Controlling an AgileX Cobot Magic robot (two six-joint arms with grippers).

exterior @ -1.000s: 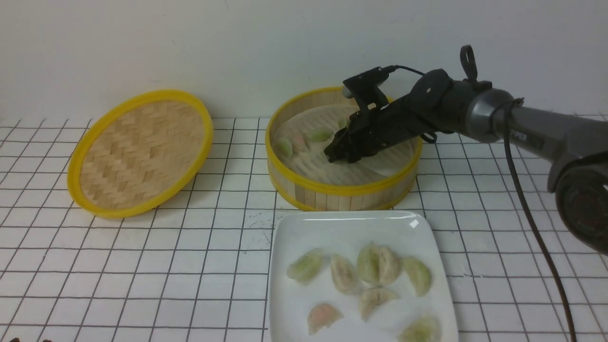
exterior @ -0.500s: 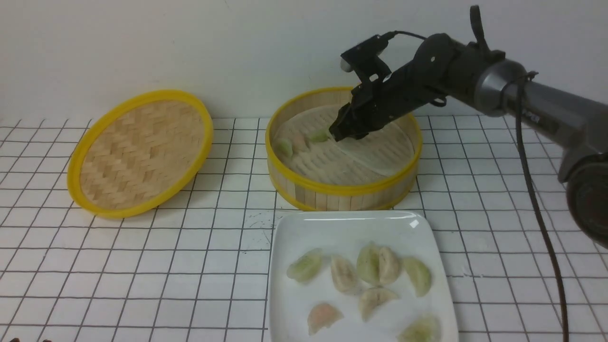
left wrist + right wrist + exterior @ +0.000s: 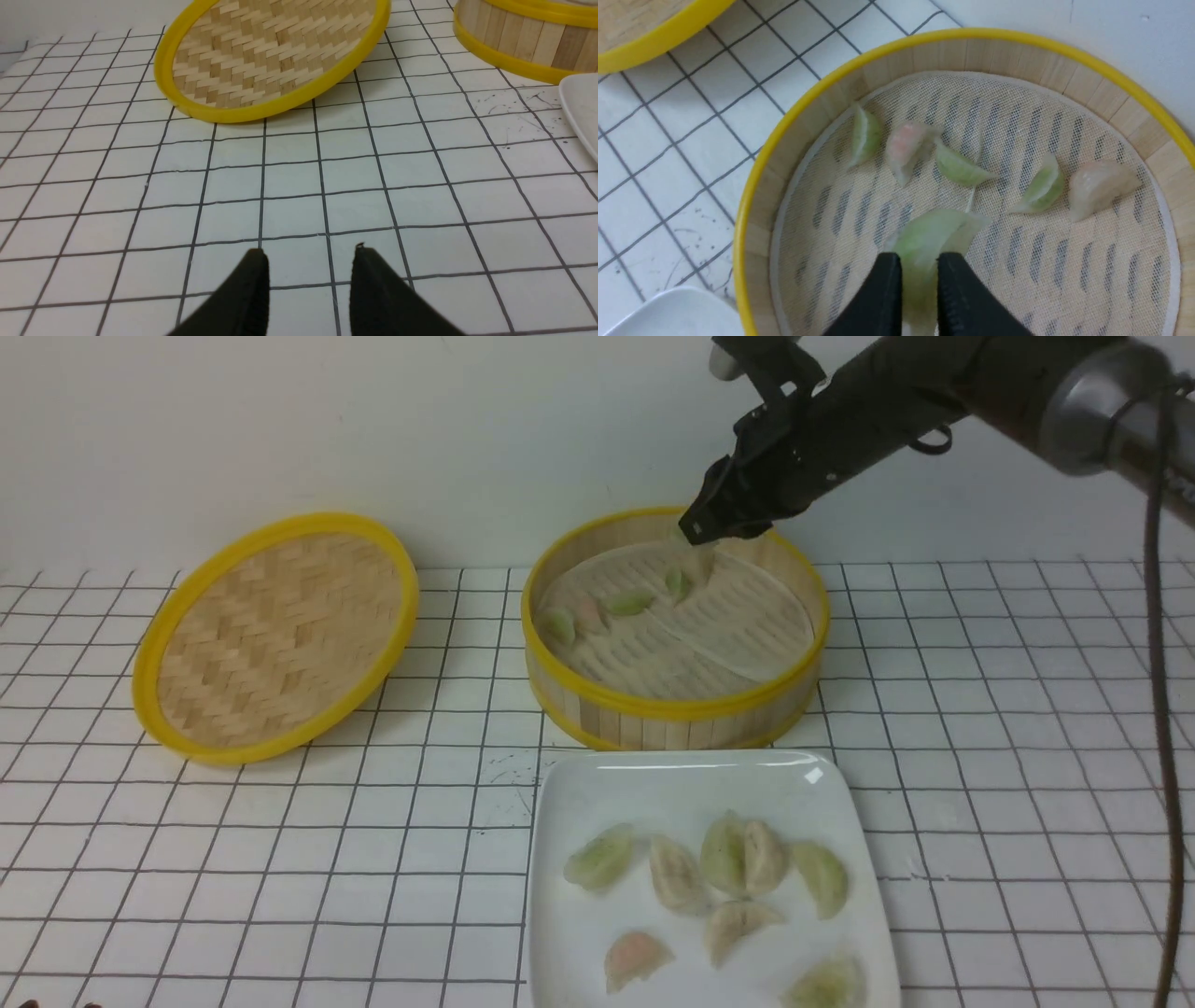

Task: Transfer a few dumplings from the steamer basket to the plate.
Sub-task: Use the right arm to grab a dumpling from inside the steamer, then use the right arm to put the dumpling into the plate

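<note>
Arm (image 3: 887, 401) on the right slants down above the steamer basket (image 3: 672, 711), its claw (image 3: 919, 268) pinching a green dumpling (image 3: 936, 233).

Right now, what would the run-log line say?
right gripper: shut on pale green crescent dumpling, above round bamboo steamer basket | left gripper: open | likely next: white square plate

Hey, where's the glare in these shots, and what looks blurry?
Front view: glare streaks the plate's far rim. Right wrist view: the held dumpling in the right gripper looks soft, the loose dumplings in the steamer basket sharper. Left wrist view: grid lines crisp, the left gripper's dark fingers slightly soft.
</note>
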